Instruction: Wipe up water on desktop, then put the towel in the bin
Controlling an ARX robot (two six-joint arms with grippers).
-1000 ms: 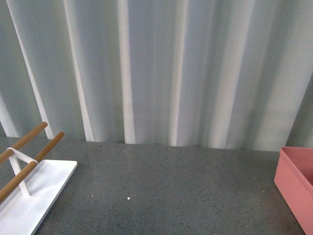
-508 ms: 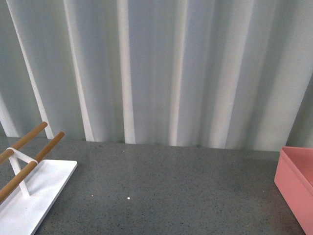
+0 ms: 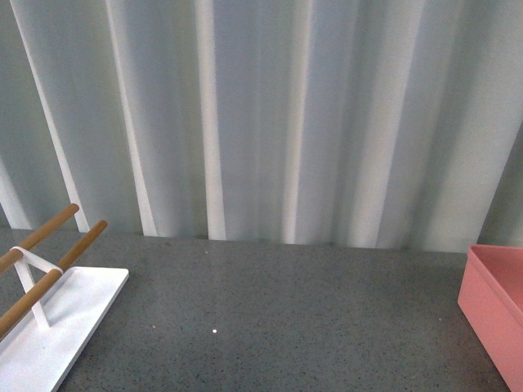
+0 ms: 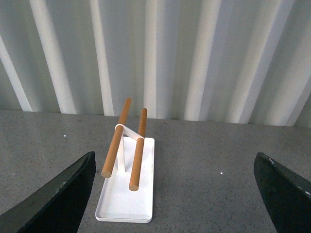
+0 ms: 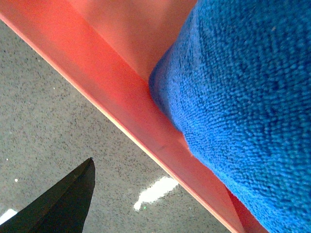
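Now doing: probably dropping the towel into the bin; judging by where the towel is, the wiping looks done.
Desktop: dark speckled stone running up to the bin's outer wall; no puddle made out.
Bin: salmon-pink. The towel is bunched against its inner wall and leaves the rim in view uncovered.
Doing it well: carry the towel deeper inside the bin before letting go, so no fold catches the rim.
Right gripper: one dark finger shows outside the bin, over the desktop. The other is hidden, so I cannot tell whether it grips the towel.
Left gripper: fingers spread wide and empty, well apart from the bin, facing the white rack.
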